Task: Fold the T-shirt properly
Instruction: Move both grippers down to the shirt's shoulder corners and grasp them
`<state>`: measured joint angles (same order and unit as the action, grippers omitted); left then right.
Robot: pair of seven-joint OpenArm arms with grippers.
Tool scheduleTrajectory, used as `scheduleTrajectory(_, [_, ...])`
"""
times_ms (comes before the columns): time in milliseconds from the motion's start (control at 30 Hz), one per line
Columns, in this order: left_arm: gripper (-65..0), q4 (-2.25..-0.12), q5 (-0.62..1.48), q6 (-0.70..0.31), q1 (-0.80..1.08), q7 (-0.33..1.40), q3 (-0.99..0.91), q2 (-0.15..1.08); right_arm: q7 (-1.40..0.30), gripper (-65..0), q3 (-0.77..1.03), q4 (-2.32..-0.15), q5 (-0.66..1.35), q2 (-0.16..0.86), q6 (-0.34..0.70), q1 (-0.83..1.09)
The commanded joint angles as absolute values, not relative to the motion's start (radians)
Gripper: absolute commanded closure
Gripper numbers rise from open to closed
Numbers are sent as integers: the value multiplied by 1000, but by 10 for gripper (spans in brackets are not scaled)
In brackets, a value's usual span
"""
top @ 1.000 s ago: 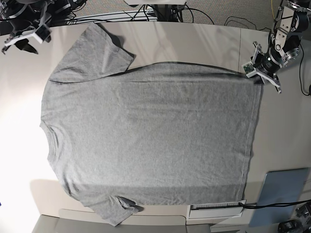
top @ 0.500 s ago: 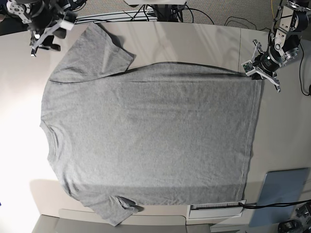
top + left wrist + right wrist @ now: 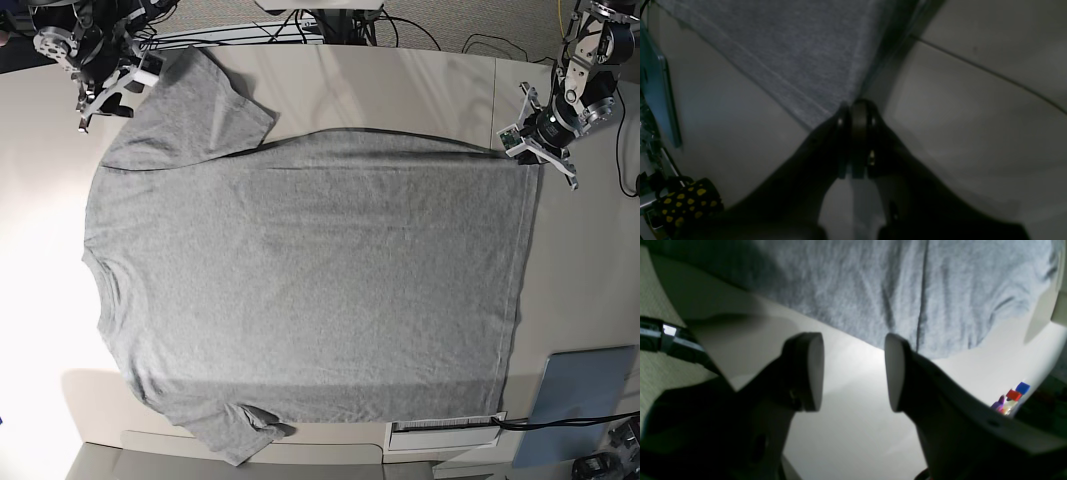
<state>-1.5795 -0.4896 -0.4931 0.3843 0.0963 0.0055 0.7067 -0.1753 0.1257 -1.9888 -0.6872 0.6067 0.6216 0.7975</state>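
The heather-grey T-shirt (image 3: 300,270) lies spread flat on the table, neck to the left and hem to the right, plain side up. At the hem's far right corner my left gripper (image 3: 538,158) is down on the cloth. In the left wrist view it (image 3: 855,111) is shut, and the T-shirt's (image 3: 800,56) corner runs in between its fingertips. My right gripper (image 3: 112,92) hovers at the far left sleeve. Up close it (image 3: 853,371) is open with only bare table between its pads, and the sleeve's (image 3: 907,290) edge lies just beyond the tips.
A grey-blue panel (image 3: 582,398) lies near the front right corner and also shows as a panel (image 3: 656,93) in the left wrist view. Next to it stands a black mug with yellow spots (image 3: 686,203). A white labelled strip (image 3: 445,430) sits at the front edge. Small coloured blocks (image 3: 1013,396) lie past the sleeve.
My right arm has come down toward the sleeve at the table's far left corner. My left gripper has closed at the hem corner.
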Motion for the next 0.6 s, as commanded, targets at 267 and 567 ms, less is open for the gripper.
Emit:
scheduleTrajectory(267, [0, -1562, -513, -545, 401, 156, 13, 715, -172, -289, 14, -1875, -690, 663, 609, 675])
scheduleTrajectory(567, [0, -1562, -513, -548, 402, 157, 13, 715, -183, -289, -159, -1776, -689, 682, 609, 511])
